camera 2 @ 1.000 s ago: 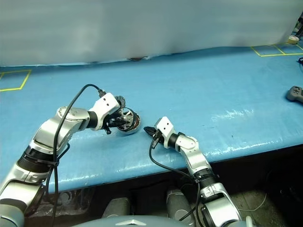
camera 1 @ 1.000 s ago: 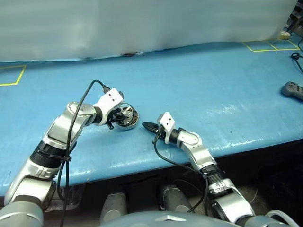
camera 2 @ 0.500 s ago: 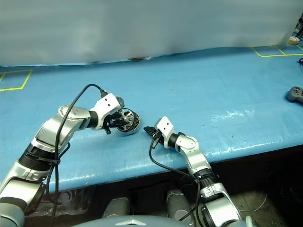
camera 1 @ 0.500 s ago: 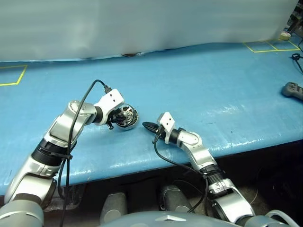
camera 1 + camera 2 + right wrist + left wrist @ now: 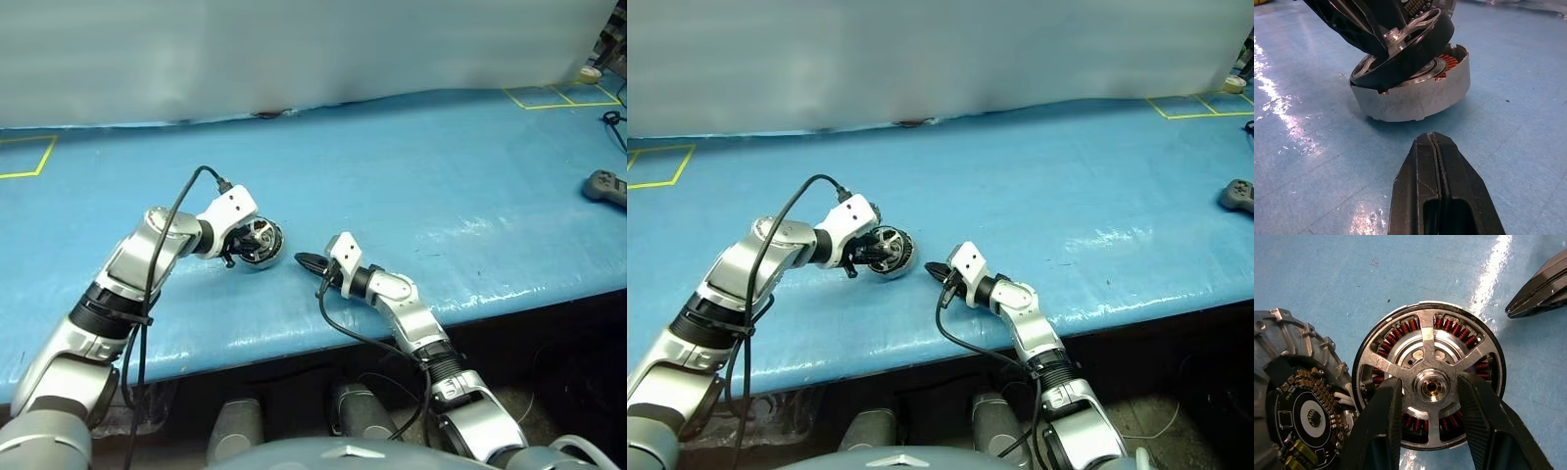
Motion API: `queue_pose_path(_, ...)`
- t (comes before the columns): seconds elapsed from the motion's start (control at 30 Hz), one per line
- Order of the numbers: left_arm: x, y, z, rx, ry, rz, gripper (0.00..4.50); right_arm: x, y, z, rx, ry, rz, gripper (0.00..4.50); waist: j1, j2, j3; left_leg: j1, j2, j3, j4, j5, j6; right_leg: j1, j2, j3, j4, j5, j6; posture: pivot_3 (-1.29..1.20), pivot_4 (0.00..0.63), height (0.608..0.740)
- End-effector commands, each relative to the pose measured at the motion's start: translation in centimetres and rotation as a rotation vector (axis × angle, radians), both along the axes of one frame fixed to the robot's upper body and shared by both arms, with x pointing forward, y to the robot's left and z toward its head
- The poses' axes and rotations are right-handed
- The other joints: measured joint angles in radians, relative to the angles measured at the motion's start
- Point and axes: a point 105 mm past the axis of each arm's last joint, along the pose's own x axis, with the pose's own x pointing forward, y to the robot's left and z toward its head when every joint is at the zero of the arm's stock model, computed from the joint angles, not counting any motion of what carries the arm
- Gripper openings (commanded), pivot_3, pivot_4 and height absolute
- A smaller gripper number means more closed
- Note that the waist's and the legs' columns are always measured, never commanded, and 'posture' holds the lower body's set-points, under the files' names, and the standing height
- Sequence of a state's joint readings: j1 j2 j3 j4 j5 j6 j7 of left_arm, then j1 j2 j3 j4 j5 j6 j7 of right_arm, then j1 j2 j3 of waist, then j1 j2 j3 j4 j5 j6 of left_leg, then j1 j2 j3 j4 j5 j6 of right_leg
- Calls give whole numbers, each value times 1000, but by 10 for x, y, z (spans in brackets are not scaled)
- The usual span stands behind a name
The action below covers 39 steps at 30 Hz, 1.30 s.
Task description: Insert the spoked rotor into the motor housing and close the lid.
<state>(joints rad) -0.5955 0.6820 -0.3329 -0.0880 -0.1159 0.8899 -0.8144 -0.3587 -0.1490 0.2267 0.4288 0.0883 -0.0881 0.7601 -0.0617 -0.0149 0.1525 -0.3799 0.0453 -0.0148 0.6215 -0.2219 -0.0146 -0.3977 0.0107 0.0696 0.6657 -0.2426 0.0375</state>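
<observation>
Spanning the whole work area, the blue table (image 5: 441, 176) carries the assembly near its front edge, towards the robot's left. Both arms reach over it.

1. Left gripper (image 5: 247, 249): fingers part-open, clamped on the silver centre hub of the spoked rotor (image 5: 1429, 377). In the left wrist view the two fingers (image 5: 1378, 426) straddle the hub from either side.
2. Right gripper (image 5: 304, 260): fingers pressed fully together, holding nothing, pointing at the assembly from just beside it without touching it.
3. Motor housing (image 5: 1415, 93): sits flat on the table between the two grippers, closer to the left one. Copper-coloured windings are visible through the rotor's spokes.
4. Rotor position: directly over the housing opening. In the right wrist view it is tilted, one edge down at the housing rim, the opposite edge raised. It is judged partly entered, not seated.
5. Lid (image 5: 1288, 396): swung open on the far side of the housing from the right gripper, inner face with its dark patches exposed.

Task status (judgement):
- Done: rotor picked up and brought onto the housing.
- Remaining: level the rotor, press it home, release the hub, then swing the lid over and close it.
</observation>
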Motion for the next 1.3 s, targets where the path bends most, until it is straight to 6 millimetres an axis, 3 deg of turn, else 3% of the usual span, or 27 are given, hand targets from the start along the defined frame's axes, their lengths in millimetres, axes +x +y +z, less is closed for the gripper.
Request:
queue_pose_path(0.03, 3, 2, -2, 25, 1, 13, 1443, 1, 1, 12, 30, -49, 0, 0, 0, 0, 0, 0, 0, 0, 0, 0, 0, 0, 0, 0, 0, 0, 0, 0, 150, 740)
queue_pose_path(0.37, 5, -2, -3, 42, 14, -17, 1443, 1, 1, 12, 30, -49, 0, 0, 1, 0, 0, 0, 0, 0, 0, 0, 0, 0, 0, 0, 0, 0, 0, 0, 150, 740)
queue_pose_path(0.67, 9, -5, -1, 48, 4, -31, 4343, 1, 0, 12, 28, -48, -5, 0, -2, 0, 0, -1, 0, 0, -2, 0, 0, -1, 0, 0, -1, 0, -1, 0, 150, 740)
queue_pose_path(0.7, 9, -5, 0, 46, 2, -32, 4488, 1, 0, 12, 28, -48, -5, 0, -1, 0, 0, -1, 0, 0, -3, 0, 0, -1, 0, 0, -1, -1, -1, 0, 150, 740)
queue_pose_path(1.3, 1, -10, 36, -100, -114, -16, 4488, 1, 1, 13, 23, -47, 12, 0, -3, 0, 0, -1, 0, 0, -2, 0, 0, -1, 0, 0, -1, 0, -1, 0, 150, 740)
